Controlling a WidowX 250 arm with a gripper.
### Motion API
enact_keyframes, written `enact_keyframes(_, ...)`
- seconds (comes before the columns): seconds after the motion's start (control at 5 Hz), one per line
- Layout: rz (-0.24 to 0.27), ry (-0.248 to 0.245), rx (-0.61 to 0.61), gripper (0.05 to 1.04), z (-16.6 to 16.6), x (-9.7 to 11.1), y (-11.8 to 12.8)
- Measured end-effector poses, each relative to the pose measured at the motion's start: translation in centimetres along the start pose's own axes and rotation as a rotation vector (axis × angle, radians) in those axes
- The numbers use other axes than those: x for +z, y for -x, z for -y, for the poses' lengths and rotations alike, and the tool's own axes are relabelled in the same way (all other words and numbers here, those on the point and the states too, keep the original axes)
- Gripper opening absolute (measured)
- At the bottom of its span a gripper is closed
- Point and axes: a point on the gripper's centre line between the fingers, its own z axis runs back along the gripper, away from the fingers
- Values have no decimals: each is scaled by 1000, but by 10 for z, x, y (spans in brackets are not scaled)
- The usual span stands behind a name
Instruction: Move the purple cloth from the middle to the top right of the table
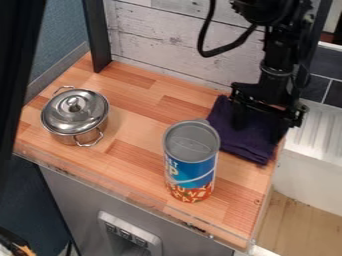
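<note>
1. While the can (192,167) stands upright at lower centre, close on the near-left side of the cloth (244,142), the way from above is clear of the gripper (259,131).
2. Left of centre sits the lidded pot (75,115), well apart from both; the white rack (314,135) lies beyond the table's (127,155) right edge.
3. The cloth, folded, is right of centre; its near edge slants down to the right. Its long axis I cannot tell, partly hidden.
4. The cloth lies below and between the gripper's wide-set fingers (238,117); contact I cannot tell.
</note>
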Motion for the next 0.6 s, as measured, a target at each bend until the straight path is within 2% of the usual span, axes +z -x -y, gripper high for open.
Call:
enact_keyframes(0.2,7,-48,6,1001,-10,10,5)
enact_keyframes(0.4,64,-93,1,1001,-20,49,6)
enact_keyframes(0.6,71,-103,-4,1001,-21,67,14)
